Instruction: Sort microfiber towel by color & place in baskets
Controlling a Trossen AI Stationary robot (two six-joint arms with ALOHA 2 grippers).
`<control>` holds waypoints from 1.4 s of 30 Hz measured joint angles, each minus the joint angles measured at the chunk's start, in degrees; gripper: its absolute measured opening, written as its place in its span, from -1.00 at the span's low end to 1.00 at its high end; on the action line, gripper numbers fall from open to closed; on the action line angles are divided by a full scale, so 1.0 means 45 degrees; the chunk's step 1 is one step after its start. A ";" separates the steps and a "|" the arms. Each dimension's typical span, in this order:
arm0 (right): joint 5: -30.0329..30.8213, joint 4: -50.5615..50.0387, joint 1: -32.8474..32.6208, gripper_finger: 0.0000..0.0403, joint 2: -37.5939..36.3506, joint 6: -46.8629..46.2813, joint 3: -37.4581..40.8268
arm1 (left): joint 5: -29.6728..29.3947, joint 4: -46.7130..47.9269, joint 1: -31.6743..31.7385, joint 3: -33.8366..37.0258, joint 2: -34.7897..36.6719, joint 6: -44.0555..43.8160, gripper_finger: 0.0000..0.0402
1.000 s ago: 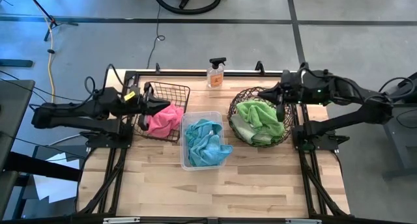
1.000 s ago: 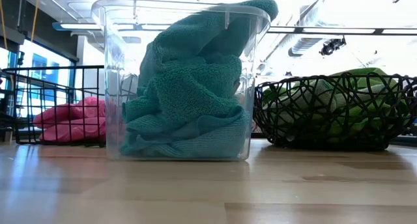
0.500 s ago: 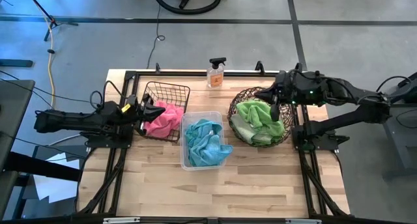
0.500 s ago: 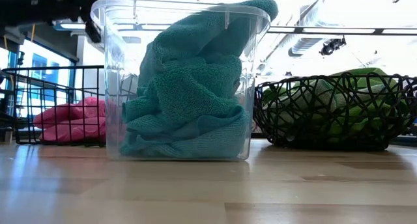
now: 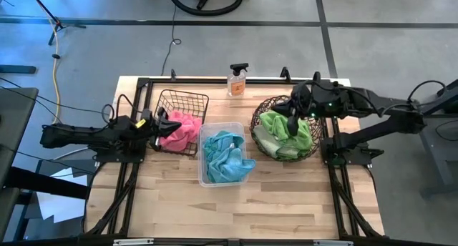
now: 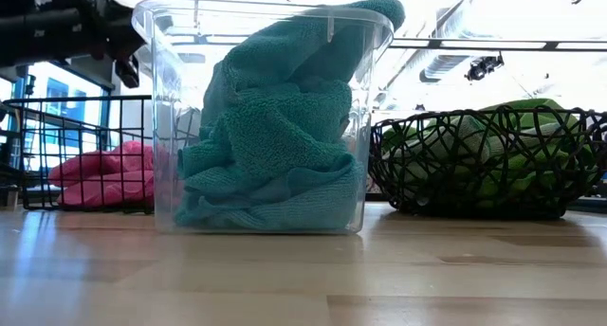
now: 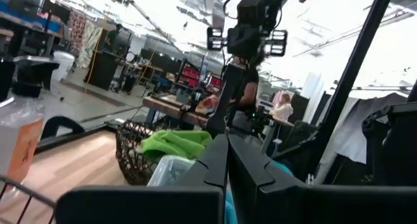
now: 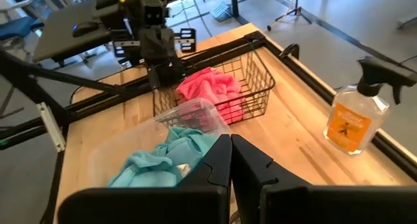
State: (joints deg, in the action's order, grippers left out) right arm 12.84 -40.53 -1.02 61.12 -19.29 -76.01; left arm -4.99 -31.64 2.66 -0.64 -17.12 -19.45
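Pink towels [image 5: 182,129] lie in the black wire basket [image 5: 187,99]. Teal towels [image 5: 225,156] fill the clear tub [image 5: 206,131], and green towels [image 5: 283,128] lie in the round woven basket [image 5: 261,110]. My left gripper [image 5: 169,122] is shut and empty, above the wire basket's left part, pointing toward the table's right. My right gripper [image 5: 293,126] is shut and empty, hanging above the green towels. In the wrist views, the fingertips of the left gripper [image 7: 227,157] and of the right gripper [image 8: 230,160] are closed together.
A clear spray bottle [image 5: 237,80] with an orange label stands at the table's far edge, between the wire basket and the round basket. Bare wood [image 5: 229,210] spreads along the near half of the table. Black frame rails [image 5: 132,167] run along both sides.
My left gripper has sunk but is still above the wire basket and drawn back a little toward the table's left edge, staying shut. My right gripper has moved a short way toward the table's left, over the green towels. The towels lie as before.
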 joint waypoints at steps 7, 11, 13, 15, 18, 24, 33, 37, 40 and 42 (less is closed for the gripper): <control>0.0154 -0.0067 -0.0562 -1.00 -0.0446 -0.0119 0.0892 | -0.0019 0.1555 -0.0002 -0.0005 -0.0006 -0.0291 -1.00; -0.0039 0.1026 -0.0589 -1.00 -0.2228 -0.1263 0.3703 | -0.0039 0.2081 -0.0001 -0.0005 -0.0039 -0.0221 -1.00; -0.0389 0.1815 -0.0714 -1.00 -0.3468 -0.1697 0.5248 | -0.0044 0.2306 -0.0002 -0.0005 -0.0039 -0.0221 -1.00; -0.0594 0.2622 -0.0825 -1.00 -0.4815 -0.1706 0.6569 | -0.0044 0.2448 0.0000 -0.0005 -0.0042 -0.0221 -1.00; -0.0613 0.3496 -0.0899 -1.00 -0.6998 -0.1315 0.8083 | -0.0044 0.2537 -0.0004 -0.0005 -0.0044 -0.0221 -1.00; -0.0867 0.4236 -0.0893 -1.00 -1.1167 0.0490 1.0218 | -0.0044 0.2522 -0.0002 -0.0005 -0.0044 -0.0216 -1.00; -0.1713 0.5595 -0.0893 -1.00 -1.3093 0.2476 1.2249 | -0.0041 0.2567 -0.0002 -0.0022 -0.0080 -0.0208 -1.00; -0.2117 0.6507 -0.0893 -1.00 -1.3022 0.3141 1.2851 | 0.0040 0.2760 0.0000 -0.0019 -0.0107 -0.0203 -1.00; -0.2406 0.7919 -0.0893 -1.00 -1.3270 0.3563 1.3558 | -0.0010 0.2857 0.0000 -0.0019 -0.0112 -0.0206 -1.00; -0.2599 0.8621 -0.0893 -1.00 -1.3439 0.3707 1.4220 | -0.0015 0.2872 0.0000 -0.0019 -0.0107 -0.0202 -1.00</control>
State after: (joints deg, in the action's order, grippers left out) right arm 1.15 -1.74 -5.04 0.65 -2.60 -12.02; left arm -5.06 -18.72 2.65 -0.73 -17.61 -20.36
